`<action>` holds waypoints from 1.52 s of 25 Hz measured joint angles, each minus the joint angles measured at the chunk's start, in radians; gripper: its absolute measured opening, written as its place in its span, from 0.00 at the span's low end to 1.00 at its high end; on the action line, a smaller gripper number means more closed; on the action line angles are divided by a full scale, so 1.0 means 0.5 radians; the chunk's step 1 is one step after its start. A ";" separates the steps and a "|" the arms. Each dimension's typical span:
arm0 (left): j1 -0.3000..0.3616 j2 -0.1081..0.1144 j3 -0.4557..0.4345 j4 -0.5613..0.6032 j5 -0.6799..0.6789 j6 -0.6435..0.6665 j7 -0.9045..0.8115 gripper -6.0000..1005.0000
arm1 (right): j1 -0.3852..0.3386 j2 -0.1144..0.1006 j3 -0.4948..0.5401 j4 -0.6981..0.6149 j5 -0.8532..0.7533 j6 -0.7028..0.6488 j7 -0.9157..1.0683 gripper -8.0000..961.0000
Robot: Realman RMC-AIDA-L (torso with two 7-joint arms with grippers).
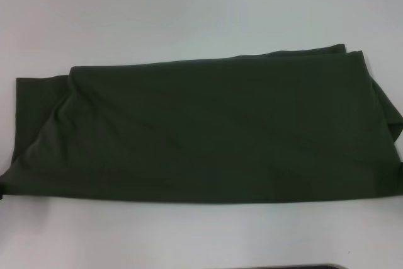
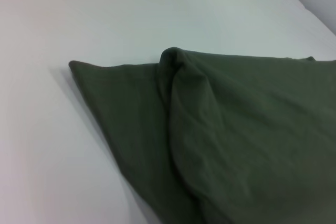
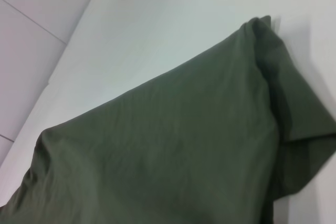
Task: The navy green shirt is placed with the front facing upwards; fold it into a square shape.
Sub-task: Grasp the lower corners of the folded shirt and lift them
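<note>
Dark olive cotton: the navy green shirt (image 1: 208, 130) lay folded into a wide band across the white table (image 1: 189, 4) | lettering and collar hidden in the fold, both ends cut off at head-view edges | soft creases, lower layer showing at left | neither gripper was visible, fingers of both nearly closed.

No lettering, label, brand or number can be read anywhere; the navy green shirt (image 1: 208, 130) shows only plain dark fabric in all three views.
</note>
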 joint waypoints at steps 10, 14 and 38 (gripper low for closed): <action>0.001 0.006 -0.005 -0.035 0.037 -0.005 -0.017 0.08 | 0.029 -0.018 0.022 0.001 0.004 -0.064 0.008 0.38; -0.007 0.022 -0.005 -0.080 0.050 -0.011 -0.023 0.10 | 0.051 -0.028 0.085 -0.010 0.005 -0.098 0.027 0.48; -0.172 0.056 -0.304 -0.081 0.053 -0.095 -0.104 0.60 | 0.226 -0.069 0.149 -0.014 0.017 -0.111 0.088 0.67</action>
